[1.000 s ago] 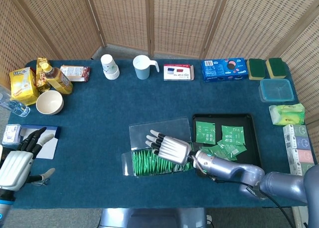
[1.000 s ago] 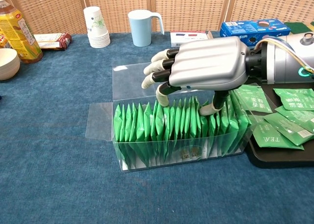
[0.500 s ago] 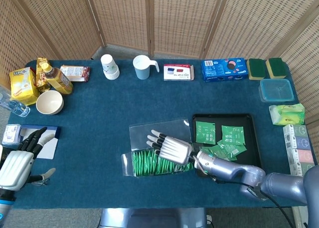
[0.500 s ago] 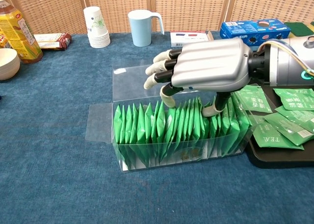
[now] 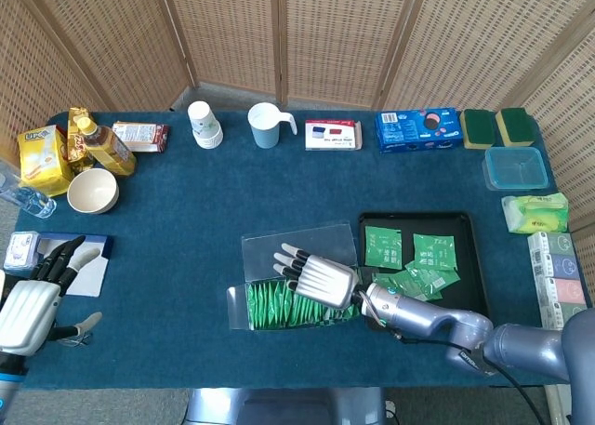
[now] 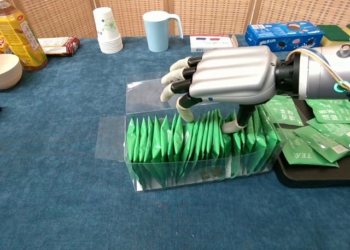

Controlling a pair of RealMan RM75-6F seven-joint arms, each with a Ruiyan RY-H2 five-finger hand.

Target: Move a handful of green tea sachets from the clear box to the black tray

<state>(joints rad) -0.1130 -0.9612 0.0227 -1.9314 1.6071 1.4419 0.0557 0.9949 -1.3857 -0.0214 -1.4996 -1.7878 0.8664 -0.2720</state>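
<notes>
I had the right hand (image 6: 229,80) spread, grasping nothing, over the green foil tea sachets (image 6: 191,140) standing packed in the clear plastic box (image 6: 164,176). Light, slick, floppy, I judged; pinch several top edges together. Left hand (image 5: 28,304) idle, open.

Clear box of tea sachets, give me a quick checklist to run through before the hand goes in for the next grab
1. Clear box lid flap open: ok.
2. Green tea sachets left standing in the box: ok.
3. Right hand over the sachet row: ok.
4. Right hand gripping sachets: not ok, fingers and thumb spread above them.
5. Black tray has bare space for more: ok.
6. Left hand away from the box: ok.
</notes>
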